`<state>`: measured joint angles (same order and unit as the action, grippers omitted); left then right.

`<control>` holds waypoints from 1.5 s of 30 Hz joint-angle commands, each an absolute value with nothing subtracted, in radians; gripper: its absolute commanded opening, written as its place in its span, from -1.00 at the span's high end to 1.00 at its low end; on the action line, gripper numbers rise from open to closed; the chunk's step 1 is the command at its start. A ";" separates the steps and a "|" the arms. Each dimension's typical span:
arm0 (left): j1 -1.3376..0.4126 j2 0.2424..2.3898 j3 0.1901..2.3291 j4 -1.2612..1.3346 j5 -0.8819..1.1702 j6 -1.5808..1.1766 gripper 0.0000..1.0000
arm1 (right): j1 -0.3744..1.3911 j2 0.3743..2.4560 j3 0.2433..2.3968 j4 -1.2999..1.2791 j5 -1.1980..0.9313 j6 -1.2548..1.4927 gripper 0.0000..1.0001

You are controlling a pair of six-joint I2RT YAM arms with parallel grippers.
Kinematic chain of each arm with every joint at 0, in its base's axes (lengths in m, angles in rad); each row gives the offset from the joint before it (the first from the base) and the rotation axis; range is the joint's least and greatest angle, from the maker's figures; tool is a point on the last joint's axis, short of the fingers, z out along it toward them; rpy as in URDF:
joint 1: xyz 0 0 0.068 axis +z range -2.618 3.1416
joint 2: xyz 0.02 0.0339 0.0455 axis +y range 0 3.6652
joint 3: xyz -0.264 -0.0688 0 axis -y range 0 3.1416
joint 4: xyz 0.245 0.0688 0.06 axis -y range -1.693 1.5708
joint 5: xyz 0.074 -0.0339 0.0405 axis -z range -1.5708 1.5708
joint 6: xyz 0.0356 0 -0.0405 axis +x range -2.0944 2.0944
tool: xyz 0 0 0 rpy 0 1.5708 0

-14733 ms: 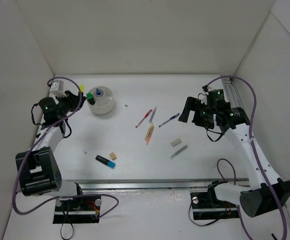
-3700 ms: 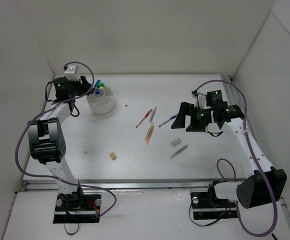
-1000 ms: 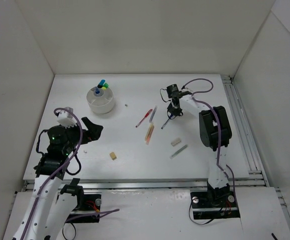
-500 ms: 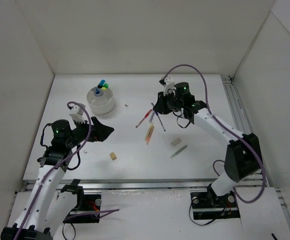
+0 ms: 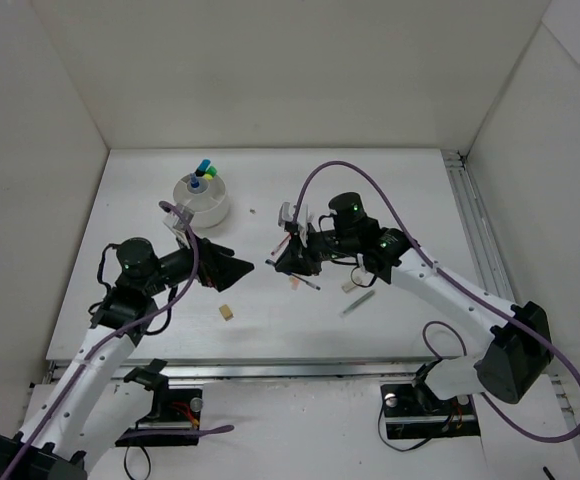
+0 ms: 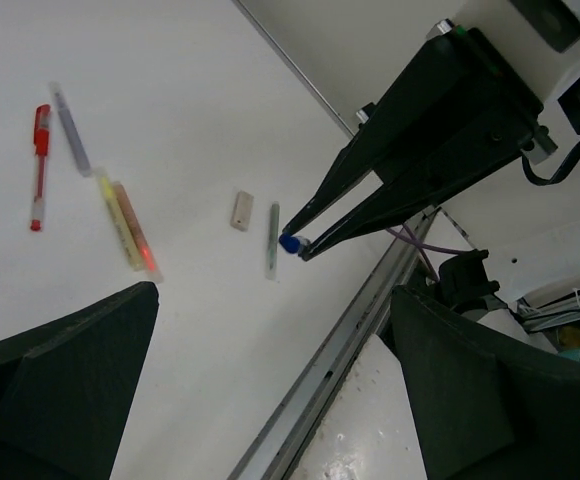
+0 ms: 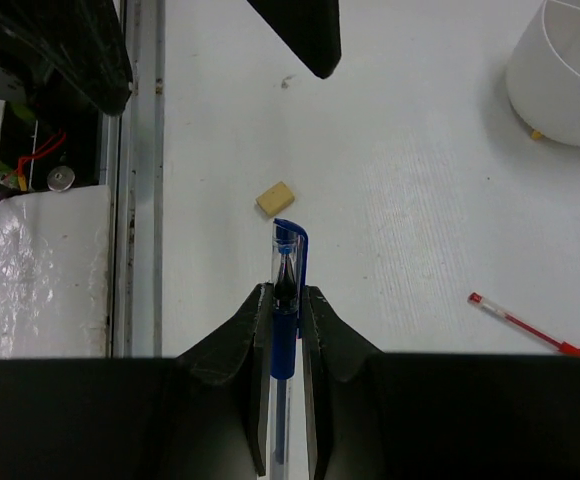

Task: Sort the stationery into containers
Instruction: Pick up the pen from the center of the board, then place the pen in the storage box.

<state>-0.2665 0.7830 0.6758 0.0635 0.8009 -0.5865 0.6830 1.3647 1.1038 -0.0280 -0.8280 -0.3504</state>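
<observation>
My right gripper (image 7: 287,295) is shut on a blue pen (image 7: 288,262) and holds it above the table, cap end forward. Seen from above, that gripper (image 5: 274,263) hangs left of centre. My left gripper (image 5: 232,271) stands wide open just left of it, holding nothing. A beige eraser (image 5: 227,312) lies below both. The white bowl (image 5: 202,207) at the back left holds highlighters (image 5: 205,168). On the table lie a red pen (image 6: 40,165), a grey pen (image 6: 70,130), a cream stick (image 6: 130,225), a second eraser (image 6: 241,211) and a grey-green pen (image 6: 272,240).
White walls close in the table on three sides. A metal rail (image 5: 300,368) runs along the near edge, and another rail (image 5: 462,190) along the right side. The two grippers' fingertips are close together over the table's middle.
My right gripper has carried the blue pen from the back centre toward the left and nearer. My left arm has swung right, its open gripper now close to the right one.
</observation>
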 commanded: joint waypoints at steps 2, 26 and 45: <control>-0.351 0.778 0.670 0.224 0.710 -0.647 -0.87 | 0.727 1.328 1.126 0.008 -0.767 -0.365 1.00; -0.606 0.839 0.635 0.328 0.196 -0.738 0.08 | 0.828 1.287 1.042 0.322 -0.549 -0.160 1.00; -0.615 0.891 0.649 0.341 0.166 -0.706 1.00 | 0.874 1.339 1.094 0.336 -0.425 -0.104 1.00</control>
